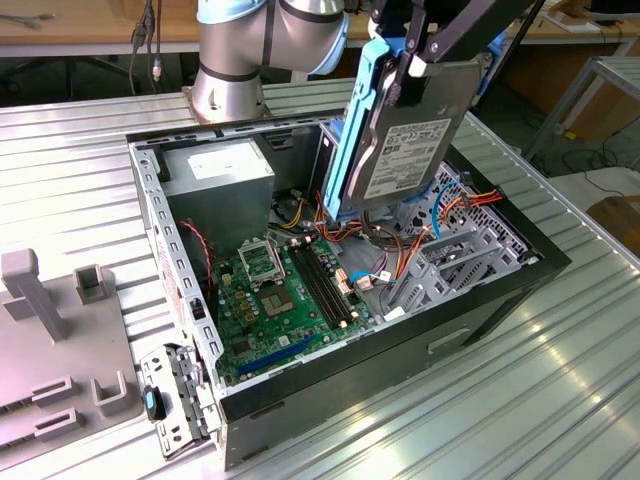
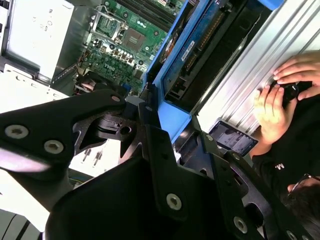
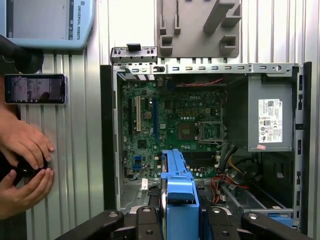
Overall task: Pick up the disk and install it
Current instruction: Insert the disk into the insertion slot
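Observation:
The disk (image 1: 410,140), dark grey with a white label and clipped in a bright blue carrier frame (image 1: 352,130), hangs tilted on edge above the open computer case (image 1: 520,275). My gripper (image 1: 404,68) is shut on its upper end. In the first wrist view the blue carrier (image 3: 179,185) runs out from between the black fingers (image 3: 145,222), over the motherboard and the cable bundle. The second wrist view has the disk (image 2: 200,45) edge-on beyond my gripper (image 2: 150,112), with its connector side visible.
Inside the case lie the green motherboard (image 1: 275,290), the grey power-supply box (image 1: 220,180) and the metal drive cage (image 1: 460,250) with orange and red cables. A grey fixture (image 1: 50,330) sits outside the case. A person's hands (image 3: 25,160), a phone (image 3: 35,89) and a pendant (image 3: 45,22) are beside the case.

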